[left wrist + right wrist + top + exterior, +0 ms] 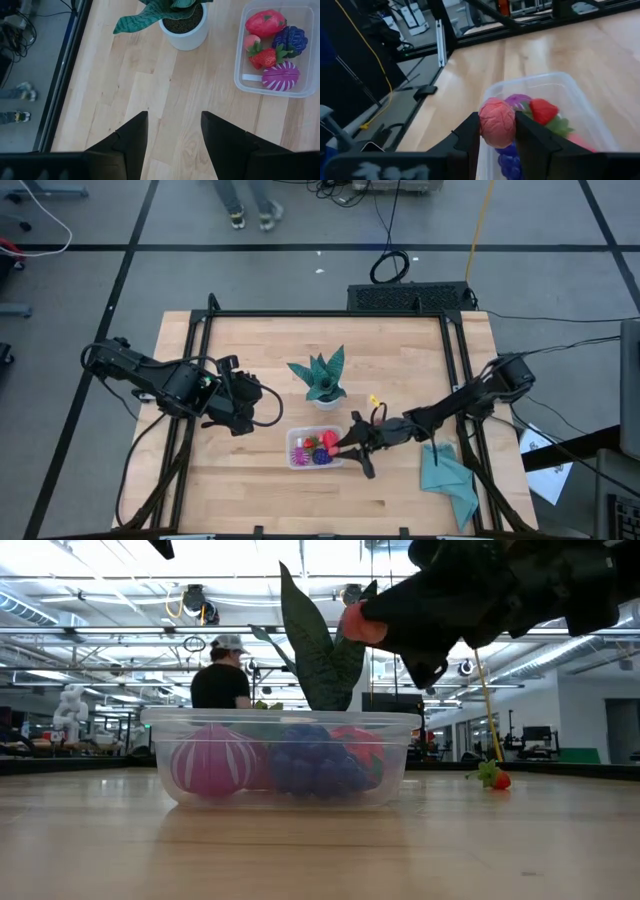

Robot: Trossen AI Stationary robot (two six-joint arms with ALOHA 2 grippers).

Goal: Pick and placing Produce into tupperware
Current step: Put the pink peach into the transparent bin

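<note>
Right fingers (497,131) hold a pink peach-like fruit (496,121) just above the tupperware (303,461) on the worktop (260,350).
The tub holds a pink-purple ball (280,77), dark purple piece (290,40), larger red piece (265,22) and strawberry (263,57). Another strawberry (497,778) lies apart. Left fingers (173,134) hover narrowly apart, empty, beside the potted plant (324,378).

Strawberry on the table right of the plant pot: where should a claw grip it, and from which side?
Pinch the strawberry across its red body, clear of the leaves, coming straight down. It lies on its side on bare wood with nothing touching it, so the top is open. The right claw is likely nearest, but it holds a pink fruit over the container.
</note>
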